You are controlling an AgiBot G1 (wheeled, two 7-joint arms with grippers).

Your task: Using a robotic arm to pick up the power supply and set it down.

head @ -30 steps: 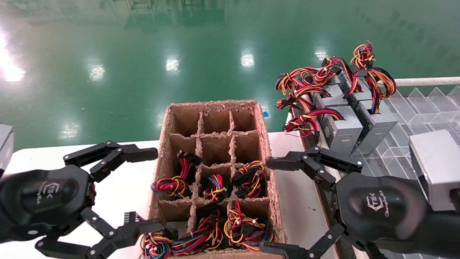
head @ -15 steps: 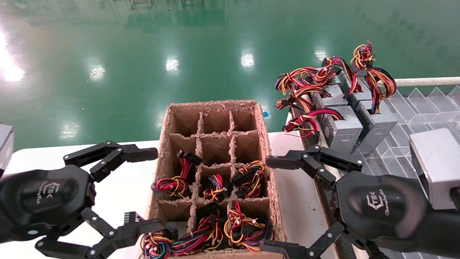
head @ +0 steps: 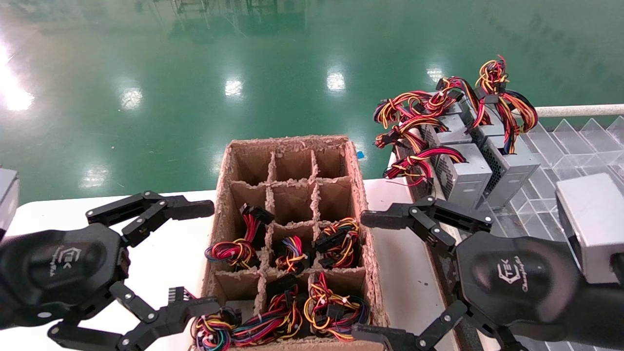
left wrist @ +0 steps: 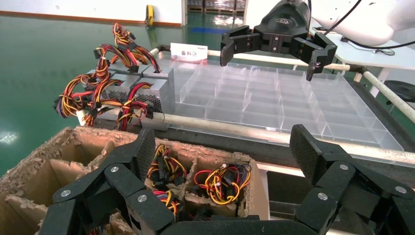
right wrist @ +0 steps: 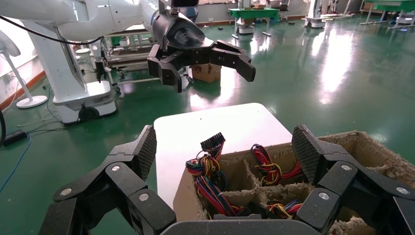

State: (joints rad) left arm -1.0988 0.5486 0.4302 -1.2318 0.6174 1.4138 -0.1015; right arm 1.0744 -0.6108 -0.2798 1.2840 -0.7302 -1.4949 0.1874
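A brown cardboard divider box (head: 358, 195) with ragged edges stands on a white table (head: 185, 253), its cells split by cardboard partitions; the cells nearer the robot hold bundles of red, yellow and black wires (head: 336, 241) with black connectors, while the far row of cells looks bare. The left black multi-finger gripper (head: 197, 258) hovers over the table just beside the box's left wall, its jaws spread wide apart and holding nothing; in the left wrist view its ridged fingers (left wrist: 142, 152) frame the box's wire-filled cells. The right black multi-finger gripper (head: 370, 278) hangs on the other side, just beside the box's right wall, jaws likewise wide apart and empty. To the robot's right lies a clear plastic compartment tray (head: 575, 146), and at its far left corner stand several small silver-grey metal power supplies (head: 465, 175) with perforated faces, upright and pressed close together, their red, yellow and black wire bundles (head: 414, 117) spilling over the tray's edge. These power supplies sit well apart from both grippers, beyond the right gripper's upper finger. The left wrist view shows a small white label card (left wrist: 189, 52) standing behind them. A glossy green floor (head: 195, 73) stretches beyond the table.
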